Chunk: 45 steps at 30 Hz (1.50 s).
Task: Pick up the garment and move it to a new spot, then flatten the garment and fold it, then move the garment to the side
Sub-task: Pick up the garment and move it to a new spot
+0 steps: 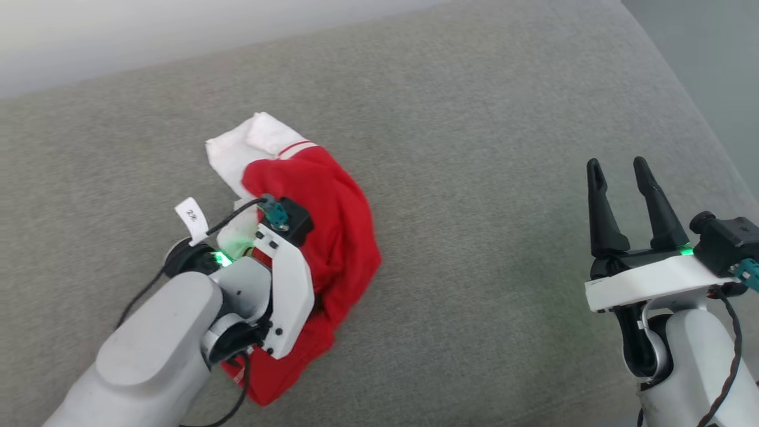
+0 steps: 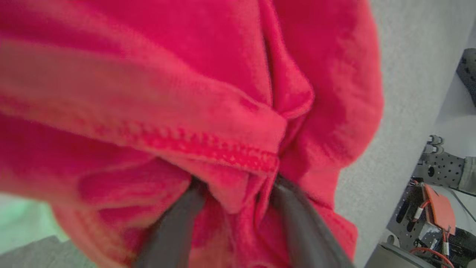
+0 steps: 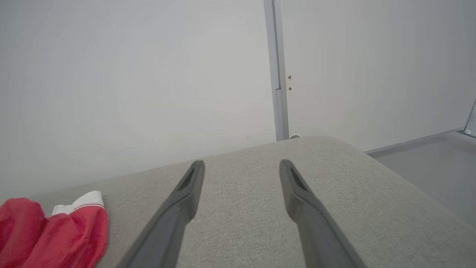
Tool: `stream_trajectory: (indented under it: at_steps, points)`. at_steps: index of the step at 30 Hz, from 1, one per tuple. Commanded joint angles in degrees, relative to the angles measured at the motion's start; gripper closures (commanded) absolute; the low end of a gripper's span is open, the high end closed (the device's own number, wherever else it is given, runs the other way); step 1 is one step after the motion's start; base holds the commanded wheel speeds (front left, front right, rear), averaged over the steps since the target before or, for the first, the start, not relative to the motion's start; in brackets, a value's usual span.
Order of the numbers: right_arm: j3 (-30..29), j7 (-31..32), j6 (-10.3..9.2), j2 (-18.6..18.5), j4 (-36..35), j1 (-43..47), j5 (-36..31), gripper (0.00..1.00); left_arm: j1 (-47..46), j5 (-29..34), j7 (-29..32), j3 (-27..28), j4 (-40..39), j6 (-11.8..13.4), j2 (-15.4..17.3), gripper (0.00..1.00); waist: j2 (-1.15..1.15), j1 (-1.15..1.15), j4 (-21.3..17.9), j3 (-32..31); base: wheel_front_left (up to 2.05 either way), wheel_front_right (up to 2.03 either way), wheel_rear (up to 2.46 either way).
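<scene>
The garment lies crumpled in a heap on the grey cushioned surface, red body up, with a white sleeve with red stripes sticking out at the far side. My left arm's wrist reaches down onto the heap's near-left part. In the left wrist view my left gripper stands open, its fingers apart with a hemmed red fold loose between them. My right gripper hovers open and empty at the right, well away from the garment. Its fingers point toward the back wall.
The cushioned surface's back edge meets a pale wall. Its right edge curves down to a grey floor. A grey post runs up the wall. Robot base hardware with red wires shows beside the surface.
</scene>
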Motion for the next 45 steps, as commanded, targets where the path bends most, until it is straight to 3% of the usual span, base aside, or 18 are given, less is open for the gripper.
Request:
stream_trajectory:
  at_steps: [1, 9, 17, 23, 31, 38, 45]
  points:
    - [-0.03, -0.26, 0.00, -0.49, 0.07, 0.19, -0.05, 0.00, -0.08, -0.36, -1.13, -0.32, -0.03, 0.09, 0.48, 0.00, 0.00, 0.00, 1.47, -1.11, 0.00, 0.00, 0.00]
    - [-0.22, -0.27, 0.00, -1.66, -0.15, 1.50, -0.53, 0.00, 0.19, -1.69, -7.70, 1.86, -3.31, 0.25, 2.10, 0.00, 0.00, 0.00, 5.64, -4.19, 0.00, 0.00, 0.00]
    - [0.46, -0.27, 0.00, -3.05, -0.01, 2.68, -0.81, 0.00, 4.57, -0.17, -22.17, 7.07, -6.59, 1.51, 5.12, 0.00, 0.00, 0.00, 9.46, -7.52, 0.00, 0.00, 0.00]
    - [0.67, -0.03, 0.00, -3.95, 0.70, 4.08, -0.76, 0.00, 10.92, 1.63, -37.87, 12.76, -8.73, 4.72, 7.50, 0.00, 0.00, 0.00, 11.65, -10.31, 0.00, 0.00, 0.00]
    - [-0.09, 0.38, 0.00, -4.50, 1.05, 6.16, -0.52, 0.00, 19.71, 0.81, -51.07, 18.94, -10.80, 8.97, 9.56, 0.00, 0.00, 0.00, 13.77, -12.92, 0.00, 0.00, 0.00]
    - [-0.69, 0.94, 0.00, -4.29, 0.71, 7.61, -0.85, 0.00, 28.85, 0.18, -56.75, 23.68, -12.78, 12.85, 10.56, 0.00, 0.00, 0.00, 15.14, -14.51, 0.00, 0.00, 0.00]
    - [-1.46, 1.09, 0.00, -4.04, 0.55, 9.10, -0.58, 0.00, 36.98, -0.04, -58.19, 29.50, -15.13, 14.81, 8.24, 0.00, 0.00, 0.00, 16.22, -15.08, 0.00, 0.00, 0.00]
